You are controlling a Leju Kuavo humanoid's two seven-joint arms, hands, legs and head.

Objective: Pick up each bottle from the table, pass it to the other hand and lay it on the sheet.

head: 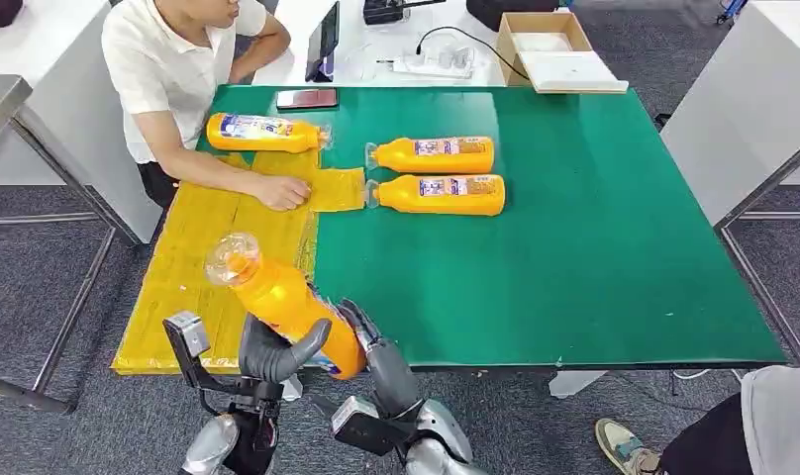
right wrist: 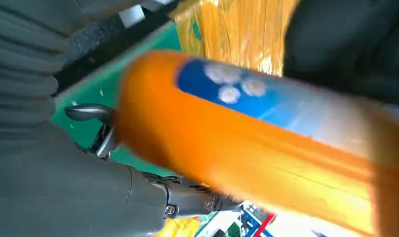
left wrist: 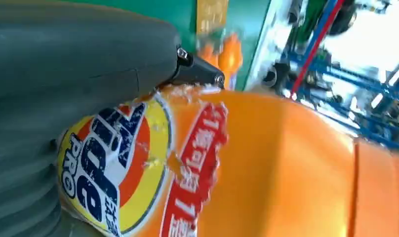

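Mid-handover, by the look of it: one orange bottle [head: 282, 297] is up off the tabletop [head: 594, 257] at the near edge, tilted w/ cap end toward the yellow sheet [head: 193, 267]. Left hand [head: 277, 351] wraps its lower body, thumb across the front; right hand [head: 371, 341] lies against the base on the other side, fingers on the bottle too, but only the left holds it. One bottle [head: 265, 133] lies by the sheet's far end; two more [head: 441, 174] wait side by side on the green. A person's hand [head: 282, 191] presses the sheet flat.
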